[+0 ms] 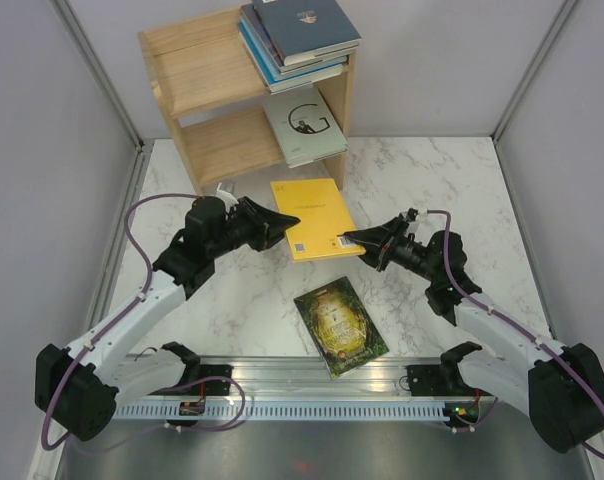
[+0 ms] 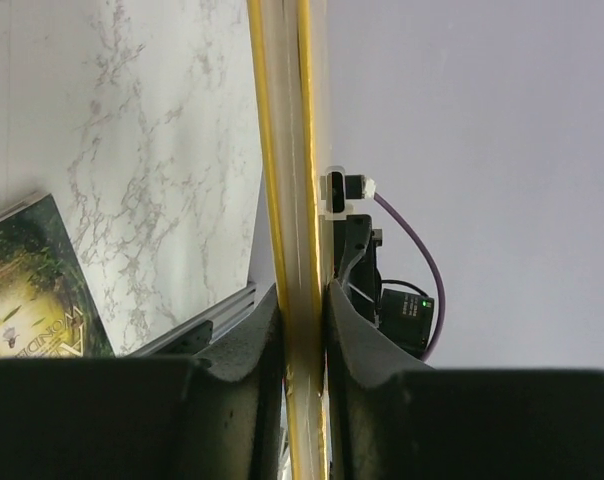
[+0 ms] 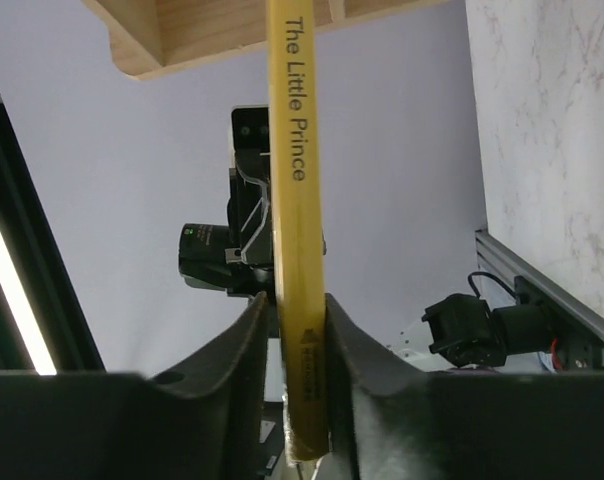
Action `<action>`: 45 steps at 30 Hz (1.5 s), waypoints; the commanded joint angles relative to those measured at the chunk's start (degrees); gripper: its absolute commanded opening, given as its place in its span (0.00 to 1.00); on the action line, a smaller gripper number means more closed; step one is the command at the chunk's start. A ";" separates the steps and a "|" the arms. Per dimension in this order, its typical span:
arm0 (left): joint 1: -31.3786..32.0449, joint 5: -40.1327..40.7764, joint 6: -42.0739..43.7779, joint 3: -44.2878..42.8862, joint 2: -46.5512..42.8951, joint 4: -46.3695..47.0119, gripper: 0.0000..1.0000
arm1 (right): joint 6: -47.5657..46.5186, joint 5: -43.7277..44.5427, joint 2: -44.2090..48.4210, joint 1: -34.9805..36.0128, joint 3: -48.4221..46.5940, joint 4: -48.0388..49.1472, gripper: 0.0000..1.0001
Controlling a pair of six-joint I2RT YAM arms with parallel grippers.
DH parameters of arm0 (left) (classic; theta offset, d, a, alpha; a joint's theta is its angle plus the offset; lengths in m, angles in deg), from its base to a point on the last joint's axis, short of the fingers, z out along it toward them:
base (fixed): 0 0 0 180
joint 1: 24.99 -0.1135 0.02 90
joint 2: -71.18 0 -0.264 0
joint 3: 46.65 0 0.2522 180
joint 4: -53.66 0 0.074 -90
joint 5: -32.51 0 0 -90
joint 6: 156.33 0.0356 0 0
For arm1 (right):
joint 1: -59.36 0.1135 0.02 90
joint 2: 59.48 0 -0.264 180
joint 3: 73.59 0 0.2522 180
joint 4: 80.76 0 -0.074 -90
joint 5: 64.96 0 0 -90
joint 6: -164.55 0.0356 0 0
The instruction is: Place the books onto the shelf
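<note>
1. A yellow book (image 1: 312, 215) is held flat between two robot arms over the middle of the tabletop (image 1: 232, 300), just in front of the shelf (image 1: 197, 90) at the far edge; it appears to be lifted clear of the marble.
2. The book's left edge is clamped in the left gripper (image 1: 282, 228), the fingers seen pressed against both covers in the left wrist view.
3. The spine side (the title "The Little Prince" can be read in the right wrist view) is pinched by the right gripper (image 1: 350, 240), whose fingers are seen touching both faces.
4. A stack of books (image 1: 302, 35) is already laid on the right of the shelf's top, and a pale book marked "G" (image 1: 304, 125) is lodged on the right of the lower tier, its near end sticking out past the front.
5. A black-and-gold book (image 1: 340, 325) is left lying flat near the tabletop's near edge, between the two arm bases.
6. The step in hand is judged to be the carrying of the yellow book to the shelf under a two-handed hold.
7. For the next move, the book would need to be raised and carried toward the far edge by both arms in step, kept level, then eased onto a free stretch of a tier, one grip being released so that the book can be slid in.
</note>
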 commanded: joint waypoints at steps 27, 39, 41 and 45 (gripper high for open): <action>1.09 6.00 20.37 -6.43 -18.23 -27.09 1.00 | -4.89 -6.66 -16.15 -3.78 -36.11 -0.33 0.00; 1.09 13.12 22.48 -8.37 -28.51 -39.83 1.00 | -3.75 -10.88 -34.87 -10.65 -52.54 1.95 0.00; 1.09 14.43 22.48 -8.63 -29.74 -41.07 1.00 | -3.84 -10.71 -38.38 -11.00 -55.53 1.60 0.00; 1.09 16.28 22.31 -9.33 -32.12 -44.93 1.00 | -3.49 -9.13 -43.75 -11.61 -59.23 2.04 0.00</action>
